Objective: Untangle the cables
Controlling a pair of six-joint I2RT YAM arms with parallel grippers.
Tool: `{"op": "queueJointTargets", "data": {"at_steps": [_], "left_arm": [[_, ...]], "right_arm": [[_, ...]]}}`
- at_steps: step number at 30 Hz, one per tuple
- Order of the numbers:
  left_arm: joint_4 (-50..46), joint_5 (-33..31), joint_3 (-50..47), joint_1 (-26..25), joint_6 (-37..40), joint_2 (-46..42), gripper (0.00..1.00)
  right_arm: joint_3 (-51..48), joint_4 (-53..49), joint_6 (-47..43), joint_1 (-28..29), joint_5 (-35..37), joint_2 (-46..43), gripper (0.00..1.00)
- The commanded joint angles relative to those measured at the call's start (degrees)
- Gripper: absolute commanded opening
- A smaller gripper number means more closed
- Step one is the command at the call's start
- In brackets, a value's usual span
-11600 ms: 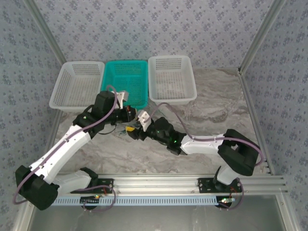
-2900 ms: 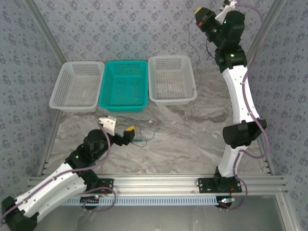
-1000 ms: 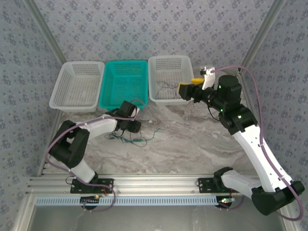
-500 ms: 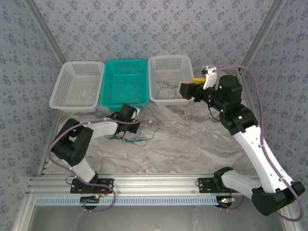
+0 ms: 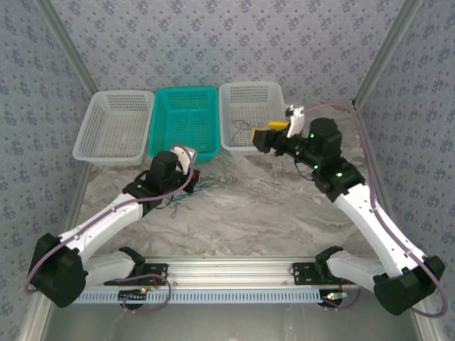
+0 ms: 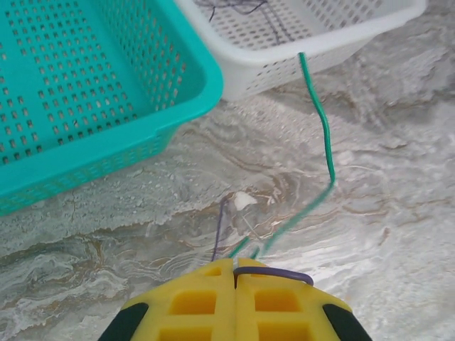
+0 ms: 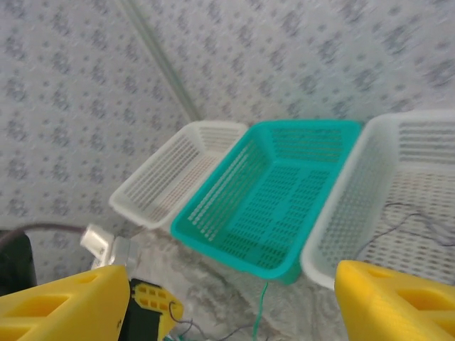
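**Left pincer clamped on the tangle, right one wide open by the far basket**

Starting with the top view: got the left pincer [image 5: 195, 175] low over the worktop [image 5: 284, 206], just in front of the teal basket [image 5: 185, 91], pressed together and pinching the cables [image 5: 210, 185]. Rest of that small tangle trailing over the marble just to its right.

Switching to the left wrist view for detail. Yellow fingers [image 6: 192, 305] flat against each other, no gap at all. Green cable [image 6: 327, 142] coming out from under the seam, running away across the worktop, then arching up toward the right white basket [image 6: 313, 42]. Tip right at the basket wall, touching or not, can't tell. Purple cable [image 6: 274, 272] looped over the top of the seam, with another strand of it dropping to the marble in front. Also a small pale bit [image 6: 244, 200] lying near that strand, too tiny to call.

Over to the right pincer [image 5: 259, 137]: hanging above the near edge of the right white basket, spread wide, nothing between the two yellow fingers [image 7: 64, 302] sitting far apart at the bottom corners of its own view. Dark cable [image 5: 245, 128] lying loose inside that same basket, well apart from the tangle.

Left white basket [image 5: 117, 94] sitting just beside the teal one.
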Motion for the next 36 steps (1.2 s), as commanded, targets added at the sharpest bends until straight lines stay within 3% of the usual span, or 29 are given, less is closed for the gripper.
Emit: {"op": "queueJointTargets", "data": {"at_steps": [1,4,7,14,16,18,20,22,24,25,28,32,36], "left_arm": [[-2.89,2.26,4.07,-0.28,-0.21,-2.19,0.0],[-5.54,2.85,7.49,-0.75,0.34,-2.64,0.0],[-6.5,3.58,9.58,-1.71,1.17,-3.32,0.0],[-8.02,5.0,12.86,-3.4,2.78,-3.65,0.0],[-8.09,4.87,13.24,-3.62,2.47,-3.93,0.0],[-8.11,4.88,13.29,-3.76,2.09,-4.45,0.0],[-8.01,4.55,13.24,-3.93,1.97,-5.22,0.0],[-8.39,3.61,13.15,-4.05,2.08,-5.86,0.0],[-8.62,2.37,12.81,-4.08,2.28,-6.55,0.01],[-8.8,1.54,12.47,-4.06,2.4,-7.04,0.08],[-8.99,-1.48,10.29,-4.1,2.17,-9.52,0.4],[-7.01,-7.46,4.12,-3.99,-0.78,-15.56,0.52],[-6.25,-10.64,-1.31,-2.07,-11.51,-22.47,0.59]], "right_arm": [[-7.37,16.09,0.72,4.63,-4.55,3.42,0.79],[-12.57,25.16,-6.3,10.2,-4.68,7.35,0.79],[-12.19,25.27,-15.1,14.79,-6.09,11.72,0.78],[-12.32,37.22,-19.36,16.79,-8.46,21.73,0.74],[-11.71,38.68,-18.93,16.85,-8.72,24.39,0.65],[-11.0,39.3,-17.62,16.73,-9.62,26.57,0.48],[-10.98,41.25,-15.39,16.79,-10.12,27.97,0.18],[-11.13,42.91,-13.52,16.66,-10.72,28.45,0.0],[-10.43,41.95,-11.8,16.57,-11.41,28.29,0.0],[-9.44,39.73,-10.8,16.51,-11.34,27.95,0.0],[-6.6,31.89,-8.98,15.9,-11.06,26.61,0.0],[-8.25,34.17,-4.31,14.24,-11.11,24.59,0.0],[-4.64,29.74,3.77,13.28,-8.47,21.93,0.0]]}}
